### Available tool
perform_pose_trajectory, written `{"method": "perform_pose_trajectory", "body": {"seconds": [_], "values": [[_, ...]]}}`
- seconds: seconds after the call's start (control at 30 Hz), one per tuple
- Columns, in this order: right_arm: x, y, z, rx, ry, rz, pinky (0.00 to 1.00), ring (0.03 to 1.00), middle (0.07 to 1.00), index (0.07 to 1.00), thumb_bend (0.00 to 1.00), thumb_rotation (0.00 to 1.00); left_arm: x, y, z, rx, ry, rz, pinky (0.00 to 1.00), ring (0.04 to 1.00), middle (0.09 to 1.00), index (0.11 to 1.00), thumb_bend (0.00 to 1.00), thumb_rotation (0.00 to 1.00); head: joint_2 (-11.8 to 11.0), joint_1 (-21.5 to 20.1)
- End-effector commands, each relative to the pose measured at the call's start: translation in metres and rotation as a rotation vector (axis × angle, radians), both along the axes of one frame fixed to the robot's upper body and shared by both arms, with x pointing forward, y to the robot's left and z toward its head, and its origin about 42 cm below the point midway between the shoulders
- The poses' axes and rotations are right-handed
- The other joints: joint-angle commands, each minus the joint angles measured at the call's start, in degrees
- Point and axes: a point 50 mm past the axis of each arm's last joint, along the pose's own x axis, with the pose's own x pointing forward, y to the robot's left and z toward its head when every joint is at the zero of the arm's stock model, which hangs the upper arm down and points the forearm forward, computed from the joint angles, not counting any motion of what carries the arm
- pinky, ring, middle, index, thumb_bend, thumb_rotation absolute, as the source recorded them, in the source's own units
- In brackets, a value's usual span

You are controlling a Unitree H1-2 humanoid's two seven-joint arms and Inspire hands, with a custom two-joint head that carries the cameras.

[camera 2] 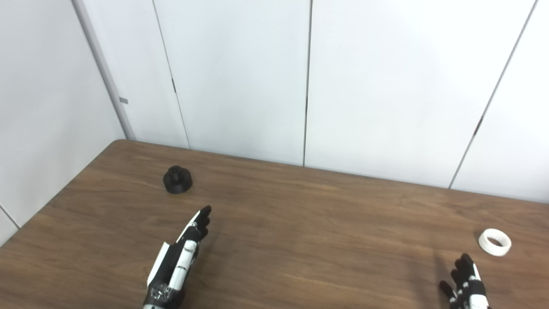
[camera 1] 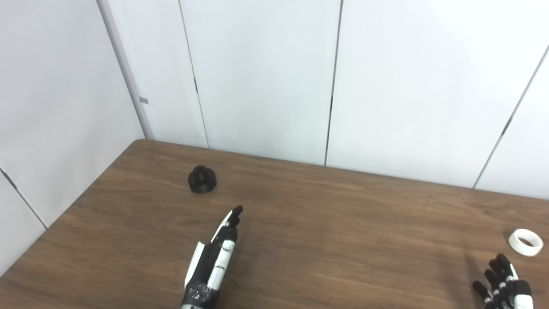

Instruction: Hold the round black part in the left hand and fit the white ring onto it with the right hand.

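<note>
Wood worktop [camera 1: 326, 223] first: no labels or writing anywhere I can read. My left hand [camera 1: 214, 257] is flat, fingers straight and together, holding nothing; my right hand [camera 1: 504, 287] has fingers spread, empty too. The round black part [camera 1: 202, 179] sits toward the far left corner, looks like rigid light plastic, so I'd grab its wide base. The white ring [camera 1: 525, 242] near the right edge looks stiff, light, maybe slippery; pinch its rim.

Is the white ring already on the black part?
No. The white ring lies alone on the table's right side, far from the round black part at the left.
</note>
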Motion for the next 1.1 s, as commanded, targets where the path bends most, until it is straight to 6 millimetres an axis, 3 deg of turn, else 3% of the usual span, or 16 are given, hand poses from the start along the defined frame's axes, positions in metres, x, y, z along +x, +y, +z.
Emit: {"method": "perform_pose_trajectory", "body": {"seconds": [0.0, 0.13, 0.27, 0.33, 0.47, 0.7, 1.07], "values": [[0.001, 0.001, 0.002, 0.003, 0.007, 0.001, 1.0, 1.0, 1.0, 1.0, 0.58, 1.0, -0.008, -0.009, -0.013, 0.01, 0.058, 0.032, 1.0, 1.0, 0.994, 0.971, 0.6, 0.77, 0.1, -0.1], [0.0, 0.003, 0.002, -0.007, 0.003, -0.002, 1.0, 1.0, 1.0, 1.0, 0.58, 1.0, -0.009, -0.006, 0.0, 0.07, 0.055, 0.084, 1.0, 0.984, 0.966, 0.957, 0.78, 0.51, 0.4, -0.4], [-0.001, 0.003, 0.002, -0.012, 0.008, -0.006, 1.0, 1.0, 1.0, 1.0, 0.58, 1.0, -0.005, 0.005, 0.026, 0.174, 0.047, 0.136, 1.0, 0.975, 0.951, 0.938, 0.89, 0.39, 0.7, -0.6], [-0.001, 0.004, 0.002, -0.01, 0.007, -0.004, 1.0, 1.0, 1.0, 1.0, 0.6, 1.0, -0.003, 0.014, 0.037, 0.225, 0.044, 0.161, 0.94, 0.948, 0.934, 0.919, 0.95, 0.34, 0.8, -0.6], [-0.001, 0.008, 0.002, -0.005, 0.01, -0.009, 1.0, 1.0, 1.0, 1.0, 0.6, 1.0, 0.006, 0.033, 0.058, 0.385, 0.026, 0.256, 0.87, 0.901, 0.901, 0.889, 0.99, 0.32, 1.0, -0.7], [-0.001, 0.014, 0.003, -0.016, 0.018, -0.012, 1.0, 1.0, 1.0, 1.0, 0.59, 1.0, 0.021, 0.061, 0.08, 0.547, 0.045, 0.367, 0.99, 0.976, 0.919, 0.862, 0.98, 0.34, 0.9, -1.0], [-0.002, 0.02, 0.012, -0.019, 0.014, -0.027, 1.0, 1.0, 1.0, 1.0, 0.51, 1.0, 0.052, 0.117, 0.093, 0.724, 0.099, 0.476, 1.0, 1.0, 0.954, 0.832, 0.98, 0.37, 1.6, -1.8]]}}
